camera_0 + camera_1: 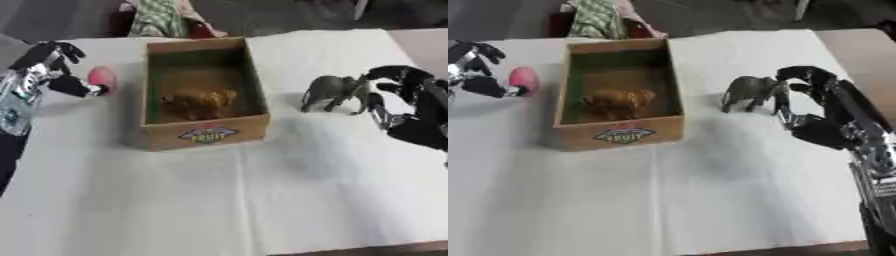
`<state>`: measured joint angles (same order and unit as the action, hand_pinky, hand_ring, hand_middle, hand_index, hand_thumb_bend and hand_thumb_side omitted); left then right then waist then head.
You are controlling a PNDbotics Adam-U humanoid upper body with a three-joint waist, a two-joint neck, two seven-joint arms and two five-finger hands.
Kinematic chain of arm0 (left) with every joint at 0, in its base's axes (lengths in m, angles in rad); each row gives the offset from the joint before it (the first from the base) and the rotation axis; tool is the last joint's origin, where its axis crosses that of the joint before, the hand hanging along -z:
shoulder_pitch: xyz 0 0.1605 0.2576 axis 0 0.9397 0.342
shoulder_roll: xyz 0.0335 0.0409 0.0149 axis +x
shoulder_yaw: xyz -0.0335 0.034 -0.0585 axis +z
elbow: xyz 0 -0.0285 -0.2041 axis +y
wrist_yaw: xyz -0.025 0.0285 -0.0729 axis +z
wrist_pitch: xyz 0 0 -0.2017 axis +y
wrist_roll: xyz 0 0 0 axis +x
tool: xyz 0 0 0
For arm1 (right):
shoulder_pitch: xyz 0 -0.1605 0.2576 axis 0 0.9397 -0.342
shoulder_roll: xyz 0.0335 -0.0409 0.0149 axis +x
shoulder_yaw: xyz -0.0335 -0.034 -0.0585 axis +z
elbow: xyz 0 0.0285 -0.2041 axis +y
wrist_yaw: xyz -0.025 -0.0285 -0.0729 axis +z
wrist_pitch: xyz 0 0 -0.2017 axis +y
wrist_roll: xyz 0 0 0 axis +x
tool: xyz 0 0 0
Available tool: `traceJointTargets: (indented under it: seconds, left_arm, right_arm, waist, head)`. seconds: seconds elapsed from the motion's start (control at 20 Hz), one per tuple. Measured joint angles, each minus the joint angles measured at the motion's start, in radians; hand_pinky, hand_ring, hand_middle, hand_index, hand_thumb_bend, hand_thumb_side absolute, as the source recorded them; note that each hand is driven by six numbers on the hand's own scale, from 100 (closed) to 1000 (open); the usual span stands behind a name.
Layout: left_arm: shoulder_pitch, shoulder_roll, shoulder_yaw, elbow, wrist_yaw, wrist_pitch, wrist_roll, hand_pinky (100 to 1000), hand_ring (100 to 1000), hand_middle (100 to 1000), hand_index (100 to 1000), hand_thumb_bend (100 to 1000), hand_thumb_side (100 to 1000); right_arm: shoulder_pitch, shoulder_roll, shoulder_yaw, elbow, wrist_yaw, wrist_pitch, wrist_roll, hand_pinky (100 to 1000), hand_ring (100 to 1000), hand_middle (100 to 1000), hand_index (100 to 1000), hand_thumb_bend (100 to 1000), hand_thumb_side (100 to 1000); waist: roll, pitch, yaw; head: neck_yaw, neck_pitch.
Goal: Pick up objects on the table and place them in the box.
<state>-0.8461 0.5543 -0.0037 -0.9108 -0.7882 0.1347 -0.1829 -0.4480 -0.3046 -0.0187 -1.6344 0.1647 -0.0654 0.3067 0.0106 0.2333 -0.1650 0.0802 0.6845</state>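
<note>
An open cardboard box point(206, 131) stands in the middle of the white table, with a tan toy animal point(201, 101) lying inside it. A grey toy elephant point(750, 92) stands upright to the right of the box. My right hand point(822, 112) is just right of the elephant, its fingers curved over toward the toy, nothing held. A pink rounded object point(102, 78) lies left of the box. My left hand point(54, 67) hovers beside it, fingers spread and thumb near the pink object, not closed on it.
The white cloth point(245, 200) covers the table and lies bare toward the front. A checked fabric bundle point(162, 17) sits beyond the far edge behind the box. The table's front edge shows at the lower right.
</note>
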Motion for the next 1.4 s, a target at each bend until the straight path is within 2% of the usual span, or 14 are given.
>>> traceJointTargets:
  seconds: [0.3, 0.5, 0.55, 0.6, 0.65, 0.7, 0.8, 0.85, 0.95, 1.1, 1.15, 1.4]
  left_arm:
    - [0.0, -0.021, -0.01, 0.019, -0.014, -0.003, 0.02, 753, 582, 650, 787, 629, 272]
    - [0.0, -0.033, -0.012, 0.029, -0.022, -0.004, 0.028, 753, 582, 650, 787, 629, 272]
    - [0.0, -0.035, -0.012, 0.031, -0.023, -0.005, 0.03, 718, 511, 578, 735, 500, 176]
    - [0.0, -0.035, -0.012, 0.031, -0.023, -0.005, 0.033, 718, 511, 578, 735, 500, 176]
    - [0.0, -0.035, -0.012, 0.032, -0.025, -0.005, 0.037, 696, 469, 532, 700, 366, 100]
    - [0.0, -0.036, -0.012, 0.034, -0.027, -0.006, 0.042, 672, 422, 489, 663, 272, 100]
    - [0.0, -0.036, -0.012, 0.037, -0.032, -0.003, 0.058, 645, 359, 432, 613, 182, 100]
    - [0.0, -0.036, -0.011, 0.037, -0.033, 0.0, 0.069, 617, 287, 360, 547, 100, 100]
    - [0.0, -0.036, -0.01, 0.036, -0.036, 0.008, 0.095, 601, 241, 315, 509, 100, 100]
    - [0.0, -0.036, -0.005, 0.03, -0.034, 0.021, 0.141, 600, 238, 313, 506, 100, 100]
    - [0.0, -0.036, -0.005, 0.028, -0.03, 0.023, 0.153, 598, 209, 289, 490, 105, 100]
    - [-0.016, -0.033, -0.005, -0.036, 0.017, 0.011, 0.199, 604, 208, 294, 495, 156, 100]
  right_arm:
    - [0.0, 0.0, 0.0, 0.0, 0.0, 0.0, 0.0, 901, 954, 749, 809, 100, 163]
    - [0.0, 0.0, 0.0, 0.0, 0.0, 0.0, 0.0, 901, 954, 749, 809, 100, 163]
    - [0.0, 0.0, 0.0, 0.0, 0.0, 0.0, 0.0, 901, 954, 749, 809, 100, 166]
    - [0.0, 0.0, -0.001, 0.0, 0.0, 0.0, 0.0, 901, 954, 749, 809, 100, 166]
    - [0.0, 0.0, -0.001, 0.0, 0.0, 0.0, 0.0, 902, 955, 749, 810, 100, 168]
    - [0.0, 0.0, -0.002, 0.0, 0.0, 0.0, -0.001, 902, 955, 748, 810, 100, 168]
    - [0.0, 0.0, -0.004, 0.0, 0.0, 0.001, -0.001, 902, 955, 749, 810, 100, 170]
    - [0.0, 0.0, -0.005, 0.0, 0.0, 0.001, -0.002, 903, 955, 749, 810, 100, 171]
    - [0.0, 0.0, -0.005, 0.0, 0.0, 0.001, -0.002, 903, 955, 748, 810, 100, 172]
    - [0.0, 0.0, -0.005, 0.0, 0.0, 0.001, -0.002, 903, 955, 748, 810, 100, 172]
    - [0.0, 0.0, -0.006, 0.0, 0.0, 0.001, -0.002, 904, 956, 748, 811, 100, 171]
    - [0.0, 0.0, -0.006, 0.002, 0.0, 0.0, -0.003, 904, 956, 748, 812, 100, 168]
  waist:
    - [0.0, 0.002, -0.003]
    - [0.0, 0.002, -0.005]
    - [0.0, 0.003, -0.005]
    - [0.0, 0.003, -0.005]
    - [0.0, 0.004, -0.005]
    - [0.0, 0.005, -0.005]
    - [0.0, 0.005, -0.006]
    - [0.0, 0.005, -0.006]
    - [0.0, 0.005, -0.006]
    - [0.0, 0.005, -0.005]
    - [0.0, 0.005, -0.005]
    - [-0.001, 0.004, 0.0]
  head:
    - [0.0, 0.0]
    - [-0.001, 0.0]
    - [-0.002, 0.0]
    - [-0.002, 0.0]
    - [-0.002, 0.0]
    - [-0.002, 0.0]
    - [-0.003, 0.0]
    - [-0.003, 0.0]
    - [-0.003, 0.0]
    - [-0.003, -0.001]
    - [-0.003, -0.001]
    - [-0.003, -0.001]
